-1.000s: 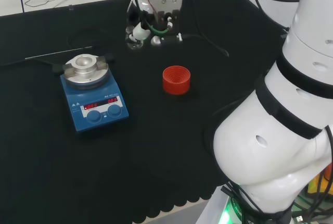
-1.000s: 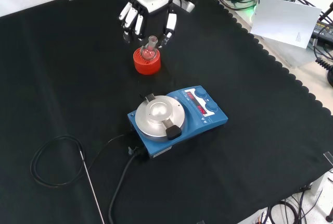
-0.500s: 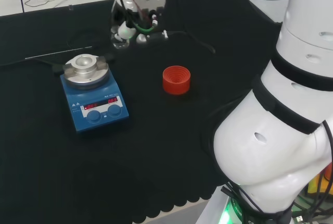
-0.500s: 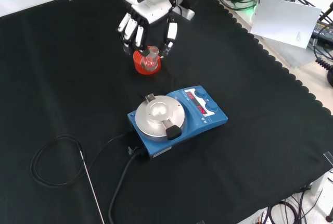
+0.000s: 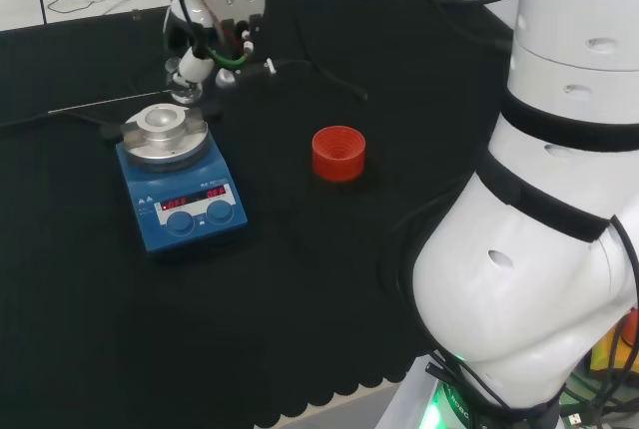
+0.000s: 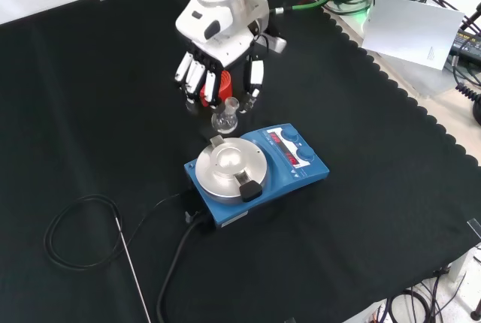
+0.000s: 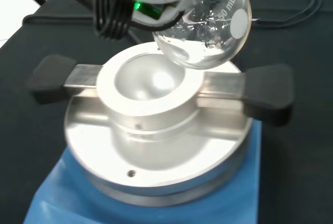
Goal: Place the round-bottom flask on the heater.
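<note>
Carried off the red stand (image 5: 338,153), the flask (image 6: 225,118), pinched in the hand's (image 6: 218,67) curled fingers, now hangs just above and beside the heater's (image 6: 255,170) bowl, so lowering comes next.

A laboratory: a blue heater (image 6: 259,170) and glass flask (image 6: 225,118) on a black-clothed desk (image 6: 376,210) with cables.

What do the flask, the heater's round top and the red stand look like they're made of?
The round-bottom flask looks like clear glass: transparent, with glossy highlights. The heater's round top seems to be brushed metal, probably aluminium, matte silver with a soft sheen; its base looks like blue painted metal or plastic. The red stand appears to be ribbed rubber or plastic, matte; the look leaves that open.
</note>
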{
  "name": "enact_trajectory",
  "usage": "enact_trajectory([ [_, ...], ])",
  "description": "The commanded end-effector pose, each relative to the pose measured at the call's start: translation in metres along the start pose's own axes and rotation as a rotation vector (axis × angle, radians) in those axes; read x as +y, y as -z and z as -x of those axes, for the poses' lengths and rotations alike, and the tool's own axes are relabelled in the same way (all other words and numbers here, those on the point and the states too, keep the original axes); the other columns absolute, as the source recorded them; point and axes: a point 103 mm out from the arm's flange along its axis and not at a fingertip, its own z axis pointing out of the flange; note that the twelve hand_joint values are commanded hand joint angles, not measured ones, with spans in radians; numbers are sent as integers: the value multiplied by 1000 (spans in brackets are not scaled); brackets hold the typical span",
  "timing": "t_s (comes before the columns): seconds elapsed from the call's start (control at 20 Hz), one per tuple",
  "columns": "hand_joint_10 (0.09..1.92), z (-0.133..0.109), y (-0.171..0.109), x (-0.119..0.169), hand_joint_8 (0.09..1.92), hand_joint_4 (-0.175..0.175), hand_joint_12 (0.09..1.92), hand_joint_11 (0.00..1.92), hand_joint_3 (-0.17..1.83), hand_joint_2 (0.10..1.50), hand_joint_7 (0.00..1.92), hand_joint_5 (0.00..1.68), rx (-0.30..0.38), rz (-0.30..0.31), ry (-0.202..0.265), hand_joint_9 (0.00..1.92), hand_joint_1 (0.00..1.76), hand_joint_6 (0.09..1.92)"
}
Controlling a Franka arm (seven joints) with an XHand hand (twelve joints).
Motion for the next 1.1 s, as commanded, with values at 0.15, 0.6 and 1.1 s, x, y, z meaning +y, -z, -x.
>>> enact_trajectory([
  [0.15, 583, -19, -10, 10, 706, 29, 1286, 516, 744, 668, 562, 1161, 0, -35, 38, 765, 1130, 909],
  [0.6, 584, -35, -15, 19, 706, 28, 1285, 516, 748, 666, 559, 1162, -3, -52, 75, 764, 1130, 910],
  [1.1, 585, -38, -32, 25, 707, 28, 1285, 516, 751, 664, 557, 1163, 2, -82, 87, 765, 1130, 910],
])
